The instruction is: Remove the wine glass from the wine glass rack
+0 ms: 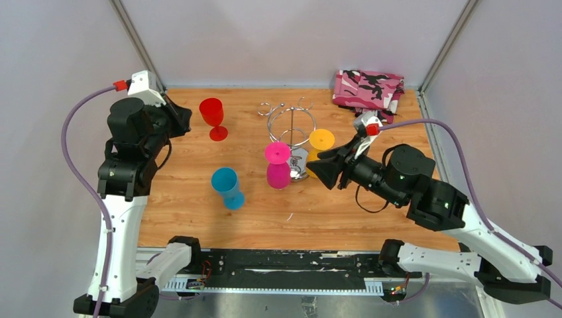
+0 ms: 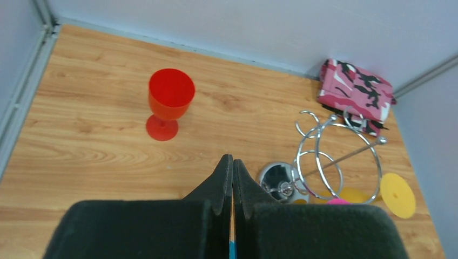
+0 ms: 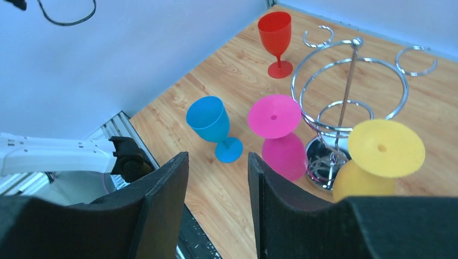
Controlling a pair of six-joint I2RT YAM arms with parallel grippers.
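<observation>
Chrome wire rack [image 1: 291,123]; pink glass [image 1: 278,165], yellow glass [image 1: 321,140] inverted

Left arm [image 1: 126,165]: rises from its base at the near left, elbow bent, forearm reaching far and right.
Left gripper [image 1: 180,120]: far left of the scene, fingers pressed together, tips touching.
Right arm [image 1: 424,189]: extends from its base at the near right, forearm high, angled left.
Right gripper [image 1: 317,169]: near the middle of the scene, pointing left, fingers parted with a gap between them.

Probably a lab booth — plain white walls [image 1: 285,40], metal corner posts [image 1: 138,41]
</observation>
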